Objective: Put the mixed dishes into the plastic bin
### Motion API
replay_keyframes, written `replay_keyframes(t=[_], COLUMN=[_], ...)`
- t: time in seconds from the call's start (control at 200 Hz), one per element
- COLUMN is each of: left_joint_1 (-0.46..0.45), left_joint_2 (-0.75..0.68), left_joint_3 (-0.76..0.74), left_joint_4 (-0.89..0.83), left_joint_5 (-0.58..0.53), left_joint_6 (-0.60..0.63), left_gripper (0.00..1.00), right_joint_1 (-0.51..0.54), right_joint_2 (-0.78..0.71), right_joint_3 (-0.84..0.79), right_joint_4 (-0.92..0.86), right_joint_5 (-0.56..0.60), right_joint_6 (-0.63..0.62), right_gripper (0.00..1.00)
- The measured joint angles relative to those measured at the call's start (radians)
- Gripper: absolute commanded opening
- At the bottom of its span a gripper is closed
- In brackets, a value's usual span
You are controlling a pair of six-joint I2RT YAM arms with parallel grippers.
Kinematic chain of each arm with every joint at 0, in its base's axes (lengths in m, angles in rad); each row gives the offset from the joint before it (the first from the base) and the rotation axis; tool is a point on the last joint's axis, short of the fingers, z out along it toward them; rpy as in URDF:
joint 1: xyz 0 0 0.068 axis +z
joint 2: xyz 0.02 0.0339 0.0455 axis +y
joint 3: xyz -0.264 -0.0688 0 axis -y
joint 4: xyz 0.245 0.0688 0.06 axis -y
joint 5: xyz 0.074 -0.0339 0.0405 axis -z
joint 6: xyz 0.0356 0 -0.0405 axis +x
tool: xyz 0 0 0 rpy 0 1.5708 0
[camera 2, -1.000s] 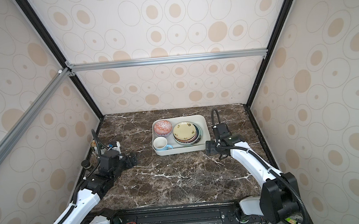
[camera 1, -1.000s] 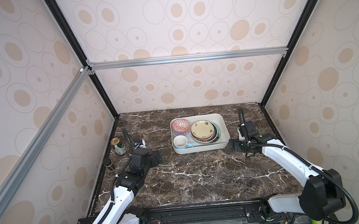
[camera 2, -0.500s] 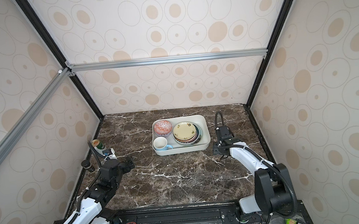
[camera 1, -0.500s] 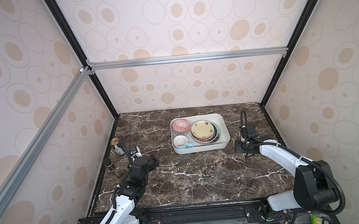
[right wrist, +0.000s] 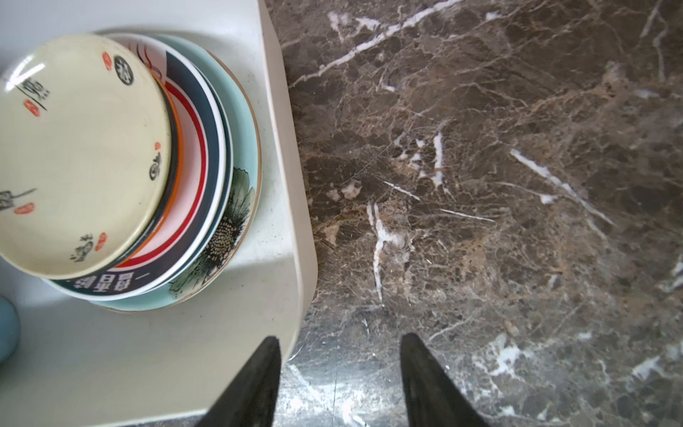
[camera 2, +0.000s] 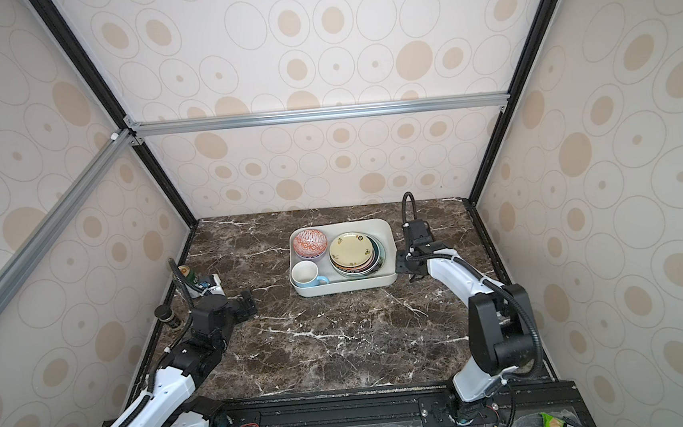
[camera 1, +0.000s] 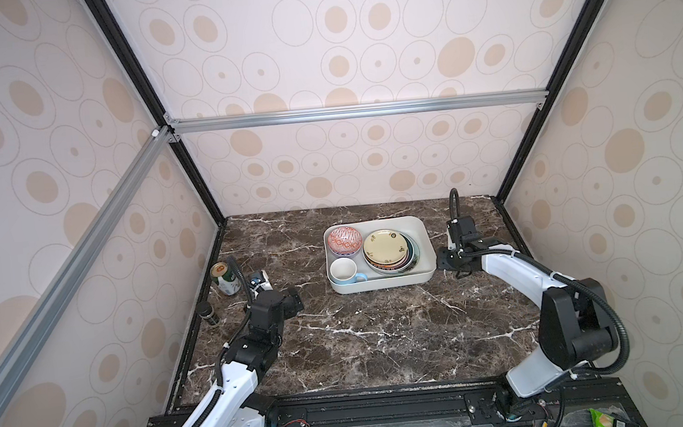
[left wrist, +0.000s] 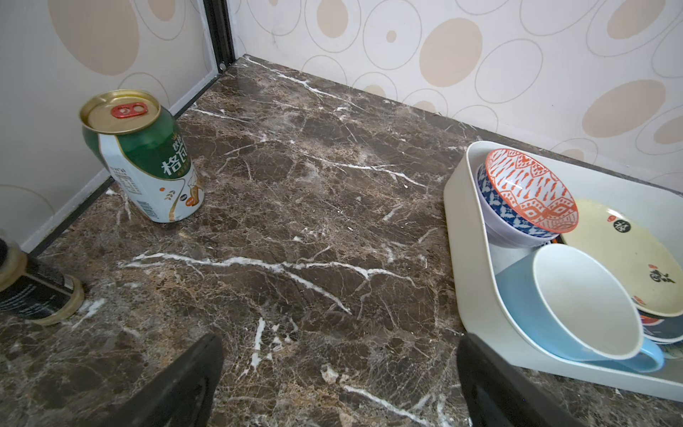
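The white plastic bin (camera 1: 426,239) (camera 2: 390,244) stands at the back middle of the marble table. Inside it a red-white bowl (camera 1: 345,239) (left wrist: 532,188) nests in a lavender bowl (left wrist: 495,218). A light-blue mug (camera 1: 344,270) (left wrist: 584,303) lies in front of them. Beside them is a plate stack, with a cream plate (camera 1: 385,246) (right wrist: 81,148) on top and a teal floral plate (right wrist: 242,148) lowest. My right gripper (camera 1: 447,263) (right wrist: 338,340) hovers at the bin's front right corner, open and empty, one finger over the rim (right wrist: 292,185). My left gripper (camera 1: 295,303) (left wrist: 340,344) is wide open and empty, left of the bin.
A green drink can (camera 1: 225,278) (left wrist: 144,166) and a small dark jar (camera 1: 208,310) (left wrist: 33,292) stand by the left wall, behind my left arm. Patterned walls close in the table on three sides.
My right gripper's jaws have narrowed and its arm has reached farther forward, the gripper staying beside the bin. My left arm dipped and shifted only slightly.
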Motion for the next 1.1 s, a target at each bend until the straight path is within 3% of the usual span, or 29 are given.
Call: replay_keyframes(t=[0.23,0.285,0.37,1.1], left_joint_1=[0.0,0.0,0.0,0.0], left_joint_2=[0.063,0.075,0.09,0.028], left_joint_3=[0.035,0.041,0.046,0.045], left_joint_4=[0.026,0.028,0.034,0.035], left_joint_5=[0.004,0.004,0.005,0.027], left_joint_6=[0.026,0.03,0.034,0.039], left_gripper=[0.99,0.99,0.99,0.99], right_joint_1=[0.0,0.0,0.003,0.095], right_joint_2=[0.135,0.148,0.155,0.122], right_joint_3=[0.071,0.079,0.085,0.064], right_joint_4=[0.005,0.006,0.014,-0.04], right_joint_5=[-0.049,-0.06,-0.084,-0.012], right_joint_6=[-0.001,0.005,0.026,0.101], right_gripper=[0.31,0.23,0.0,0.1])
